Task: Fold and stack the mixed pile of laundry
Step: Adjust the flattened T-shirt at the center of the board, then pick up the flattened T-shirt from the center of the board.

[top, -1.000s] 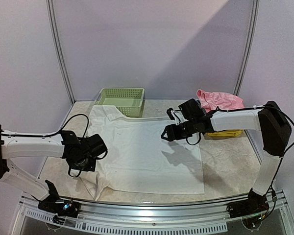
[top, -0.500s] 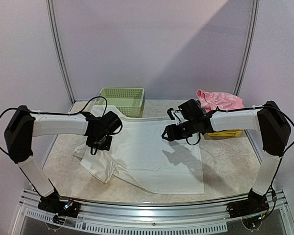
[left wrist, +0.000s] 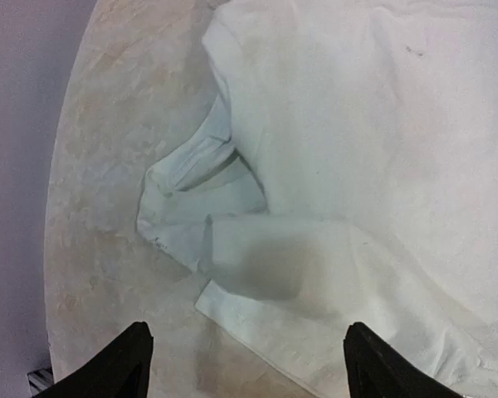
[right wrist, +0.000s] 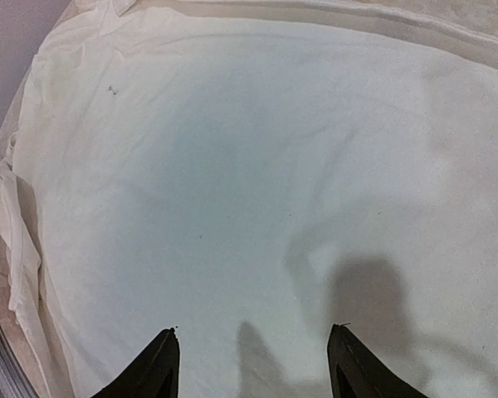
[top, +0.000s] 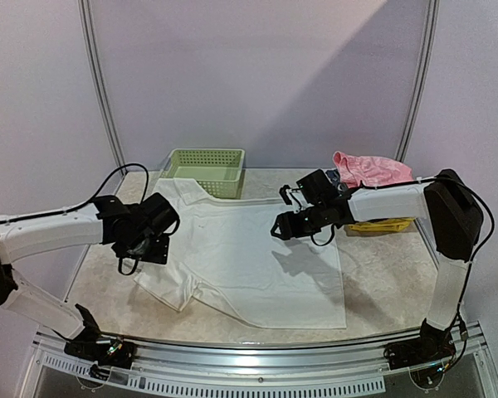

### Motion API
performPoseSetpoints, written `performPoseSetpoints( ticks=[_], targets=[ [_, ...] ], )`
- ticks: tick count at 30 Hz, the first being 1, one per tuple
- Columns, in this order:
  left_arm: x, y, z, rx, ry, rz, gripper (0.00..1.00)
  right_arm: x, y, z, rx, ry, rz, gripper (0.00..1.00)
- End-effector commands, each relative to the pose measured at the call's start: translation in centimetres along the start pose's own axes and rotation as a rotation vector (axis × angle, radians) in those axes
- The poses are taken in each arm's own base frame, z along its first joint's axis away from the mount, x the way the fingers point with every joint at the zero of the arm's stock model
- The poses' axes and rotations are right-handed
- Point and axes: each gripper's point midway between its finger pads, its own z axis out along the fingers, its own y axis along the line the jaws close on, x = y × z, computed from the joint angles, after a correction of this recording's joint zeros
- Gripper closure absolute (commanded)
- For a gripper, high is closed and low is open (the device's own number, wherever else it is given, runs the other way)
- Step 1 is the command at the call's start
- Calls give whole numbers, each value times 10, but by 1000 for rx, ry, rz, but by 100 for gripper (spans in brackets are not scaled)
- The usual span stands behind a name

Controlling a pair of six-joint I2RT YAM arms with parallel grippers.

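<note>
- Big white shirt [top: 257, 261]: spread out over the middle of the worktop [top: 382, 278], mostly flat, top end at the left side under the left arm.
- Left sleeve [left wrist: 195, 207] of the shirt: bunched up and folded over on itself at the left edge. Near left corner crumpled too.
- Tiny dark speck [right wrist: 110, 89] on the flat cloth, toward the far side.
- Thin pink piece [top: 369, 169]: in a soft heap at the far right, just behind the right arm, apart from the white shirt.
- Left pincer [left wrist: 247, 369]: wide apart, nothing held, hanging over the bunched sleeve at the left side of the shirt.
- Right pincer [right wrist: 253, 365]: wide apart too, nothing held, hanging over the flat far right part of the shirt, with a dark shadow on the cloth below.
- Bit of yellow cloth [top: 382, 225]: at the right, peeking out from under the right arm, near the pink heap.
</note>
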Motion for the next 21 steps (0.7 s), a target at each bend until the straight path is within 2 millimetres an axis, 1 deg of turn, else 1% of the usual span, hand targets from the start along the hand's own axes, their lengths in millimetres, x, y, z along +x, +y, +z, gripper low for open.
performPoseSetpoints(
  ticks=[1, 3, 5, 6, 9, 10, 13, 18, 21],
  targets=[
    [55, 21, 8, -33, 117, -69, 22, -5, 0, 4, 0, -4, -4, 38],
    [63, 22, 16, -19, 111, -103, 24, -5, 0, 5, -4, -2, -5, 39],
    [65, 19, 26, 9, 101, -142, 25, -5, 2, 6, -11, -1, -7, 38],
    [62, 18, 31, 25, 85, -173, 25, -4, 1, 6, -11, 2, -4, 38],
    [61, 21, 48, 52, 82, -238, 26, -2, 2, 5, -13, 7, -5, 38],
    [64, 23, 54, 57, 87, -254, 27, -1, 1, 4, -11, 8, -4, 38],
    [59, 25, 68, 96, 79, -313, 31, 0, 0, 0, -4, 0, -5, 38],
    [59, 26, 90, 138, 125, -360, 41, 0, 0, -4, -6, -3, 0, 38],
    [63, 24, 96, 144, 149, -361, 49, 1, -1, -5, 3, -1, 1, 38]
  ],
)
